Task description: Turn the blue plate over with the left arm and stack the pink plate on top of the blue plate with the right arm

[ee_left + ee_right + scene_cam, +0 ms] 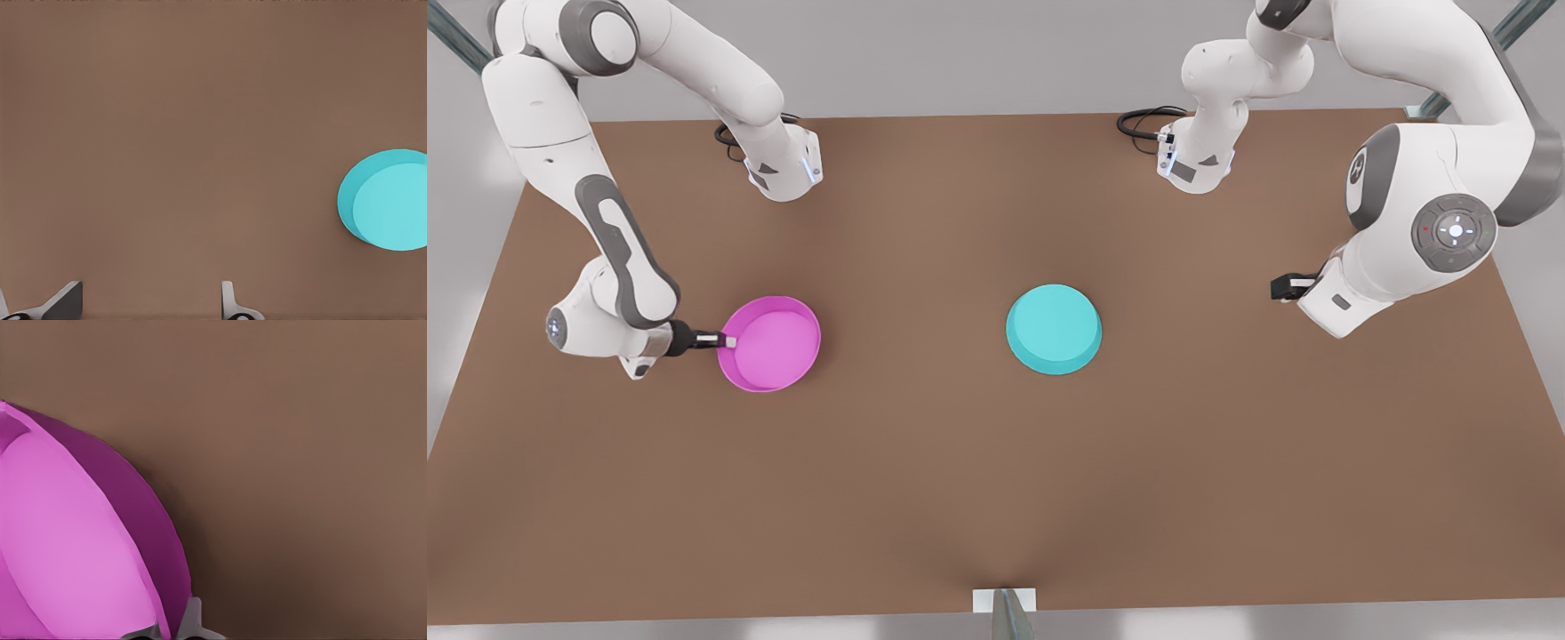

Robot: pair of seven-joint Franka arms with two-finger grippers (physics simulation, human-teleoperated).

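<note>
Front view: the blue plate (1054, 329) lay base-up near the middle of the brown worktop (996, 462). The pink plate (770, 343) sat rim-up well apart from it, toward the front view's left. The right claw (725, 340) pinched the pink plate's rim on the side away from the blue plate. The left claw (1282, 287) hovered well apart from the blue plate, toward the front view's right. Left wrist view: the left claw (150, 303) was spread wide over bare worktop (173, 133), blue plate (387, 200) apart from it. Right wrist view: the right claw (175, 628) was closed narrow on the pink plate (73, 540) rim.
</note>
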